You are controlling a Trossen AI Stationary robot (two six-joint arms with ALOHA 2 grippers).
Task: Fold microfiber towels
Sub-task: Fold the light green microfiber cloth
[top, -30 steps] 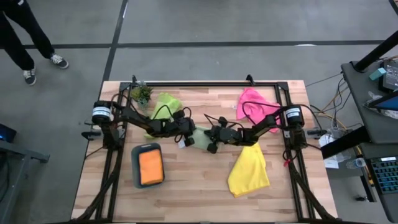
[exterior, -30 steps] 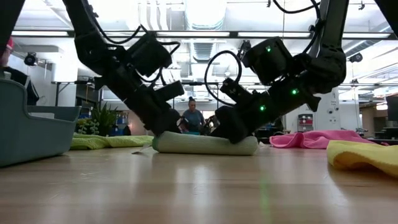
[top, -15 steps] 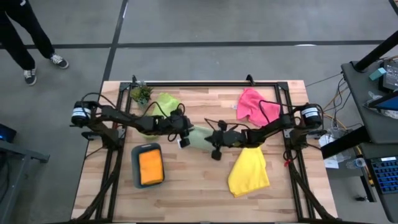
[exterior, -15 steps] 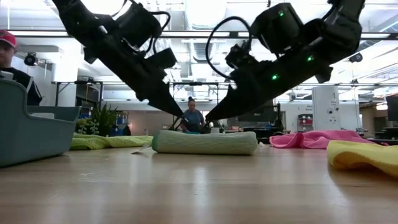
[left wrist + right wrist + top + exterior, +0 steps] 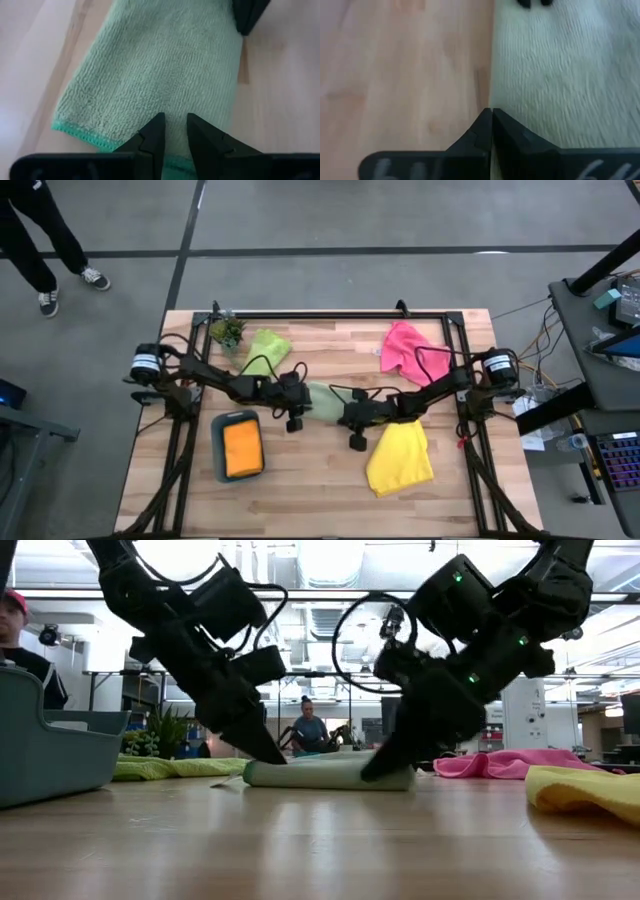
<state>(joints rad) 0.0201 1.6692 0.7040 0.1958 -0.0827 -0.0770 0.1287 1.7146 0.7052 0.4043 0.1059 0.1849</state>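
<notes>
Here the pale sage towel (image 5: 322, 401) lies lengthwise between both pincers: left gripper (image 5: 172, 131) slightly parted at one end, right gripper (image 5: 491, 125) pressed together at the other.

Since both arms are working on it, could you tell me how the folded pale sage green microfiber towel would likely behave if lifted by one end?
The folded pale sage green microfiber towel would probably droop and unfold: it is soft looped cloth lying in loose layers. It looks light, and its nap should grip rather than slip.

Pale sage green towel (image 5: 322, 400) at frame centre, teal-stitched hem; lime green towel (image 5: 263, 348) upper left; pink towel (image 5: 405, 347) upper right; yellow towel (image 5: 401, 456) lower right. Orange towel (image 5: 242, 448) in teal tray (image 5: 217, 446); light wood table (image 5: 310, 500).
</notes>
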